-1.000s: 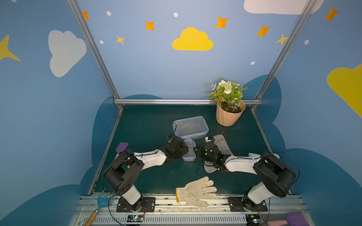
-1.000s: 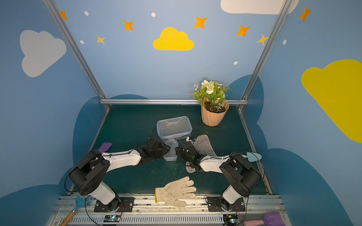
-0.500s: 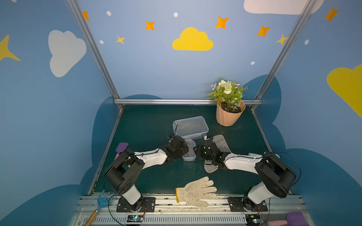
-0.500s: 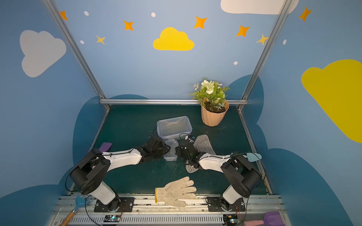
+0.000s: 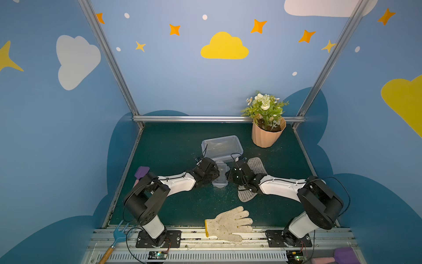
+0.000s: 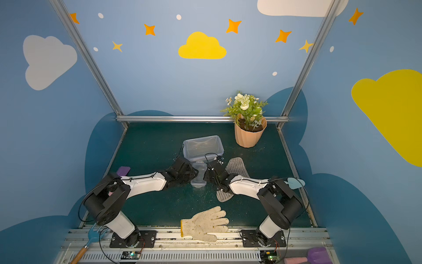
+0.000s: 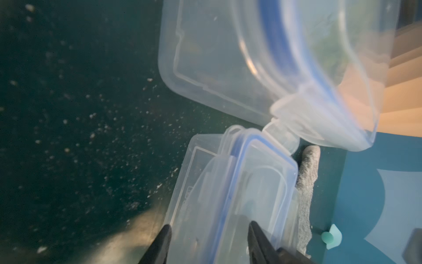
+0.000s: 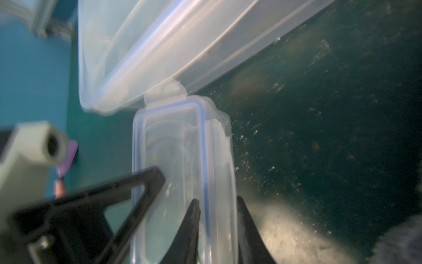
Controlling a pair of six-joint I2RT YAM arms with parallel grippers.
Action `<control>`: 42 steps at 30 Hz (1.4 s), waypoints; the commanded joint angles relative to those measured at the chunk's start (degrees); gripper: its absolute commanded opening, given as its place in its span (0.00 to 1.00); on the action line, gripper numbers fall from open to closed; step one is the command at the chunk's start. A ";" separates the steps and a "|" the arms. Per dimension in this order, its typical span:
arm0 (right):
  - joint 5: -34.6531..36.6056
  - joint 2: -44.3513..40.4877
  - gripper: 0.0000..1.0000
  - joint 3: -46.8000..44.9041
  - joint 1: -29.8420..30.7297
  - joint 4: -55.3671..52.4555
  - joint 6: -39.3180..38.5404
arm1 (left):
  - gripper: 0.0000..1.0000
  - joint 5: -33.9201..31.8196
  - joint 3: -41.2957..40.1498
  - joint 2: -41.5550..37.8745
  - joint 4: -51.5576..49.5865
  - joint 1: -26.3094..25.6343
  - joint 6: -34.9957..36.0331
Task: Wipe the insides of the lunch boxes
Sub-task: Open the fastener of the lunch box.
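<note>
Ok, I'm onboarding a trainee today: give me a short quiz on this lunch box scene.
1. True or false: the grey cloth lies inside the large lunch box.
2. The right gripper is closed on: A) the glove, B) the blue-rimmed lid of the small lunch box, C) the flower pot.
3. Which gripper holds the small lunch box across its body?
Key: 1 false: the grey cloth lies on the mat, outside the large lunch box; 2 B; 3 the left gripper.

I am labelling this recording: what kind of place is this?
Probably a staged robot test booth, not a home: blue wall panels painted with clouds and stars, an aluminium frame, and a left arm and right arm bolted to a front rail.
</note>
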 commanded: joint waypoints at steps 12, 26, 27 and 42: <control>-12.22 1.18 0.00 -0.30 2.36 -9.50 -4.37 | 0.49 2.13 -1.82 5.85 -10.62 -1.56 0.65; -17.59 -3.98 0.45 -3.84 -5.29 1.26 -4.10 | 0.58 0.61 -2.03 -0.57 -12.72 -1.50 2.22; -17.30 -4.30 0.48 -3.92 -5.59 1.14 -4.17 | 0.58 0.60 -2.16 -0.95 -12.91 -1.37 2.25; -19.69 -1.62 0.22 -4.41 -8.37 8.99 -2.78 | 0.72 1.07 -4.04 -9.20 -12.71 0.49 2.89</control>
